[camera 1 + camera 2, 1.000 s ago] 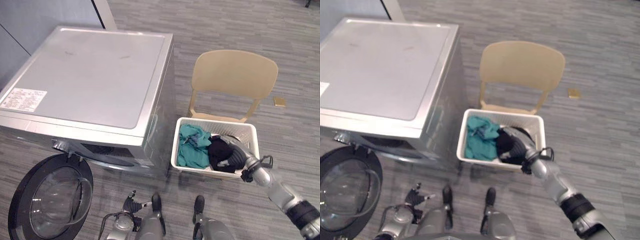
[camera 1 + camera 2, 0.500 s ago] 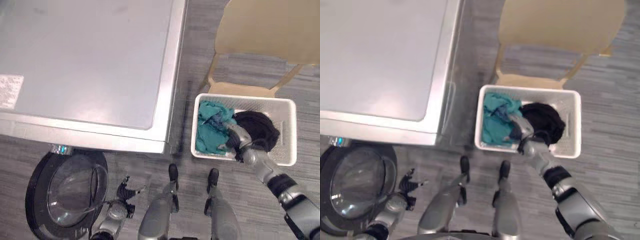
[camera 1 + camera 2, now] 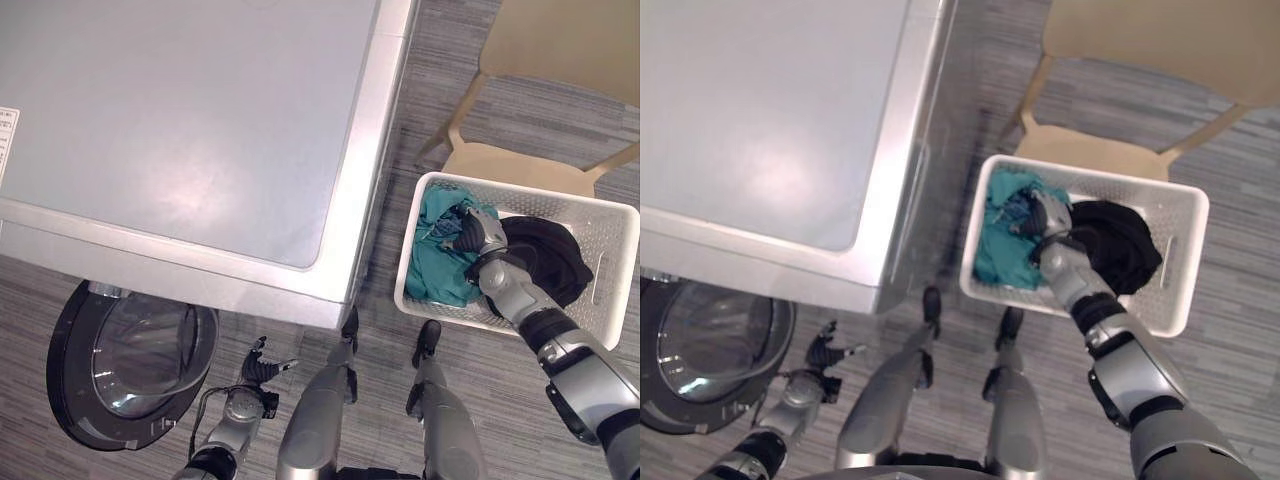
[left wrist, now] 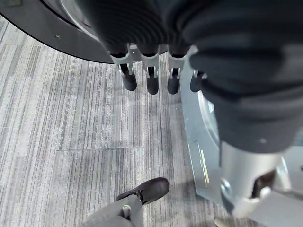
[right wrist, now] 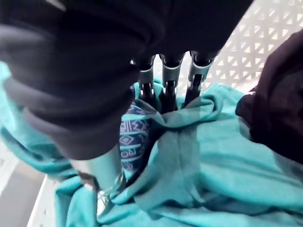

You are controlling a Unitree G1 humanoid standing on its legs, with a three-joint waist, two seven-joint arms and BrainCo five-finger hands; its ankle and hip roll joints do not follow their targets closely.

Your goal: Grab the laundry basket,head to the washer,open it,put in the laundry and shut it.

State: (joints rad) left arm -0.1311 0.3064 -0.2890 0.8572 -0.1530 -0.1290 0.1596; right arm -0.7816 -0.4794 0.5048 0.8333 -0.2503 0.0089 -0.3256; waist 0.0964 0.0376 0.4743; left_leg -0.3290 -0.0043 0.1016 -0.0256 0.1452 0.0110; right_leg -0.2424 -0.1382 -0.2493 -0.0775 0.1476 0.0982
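Right robot hand (image 3: 468, 232) down inside laundry basket (image 3: 614, 216), fingers (image 5: 164, 92) pushed into folds of teal garment (image 3: 437, 268); whether they have closed on cloth cannot tell. Black garment (image 3: 545, 258) lies beside teal one, untouched. Basket on seat of tan chair just beside washer (image 3: 190, 140), so load is short reach from drum. Washer door (image 3: 130, 362) hangs open, ready. Left robot hand (image 3: 262, 364) low near door, fingers straight, empty.
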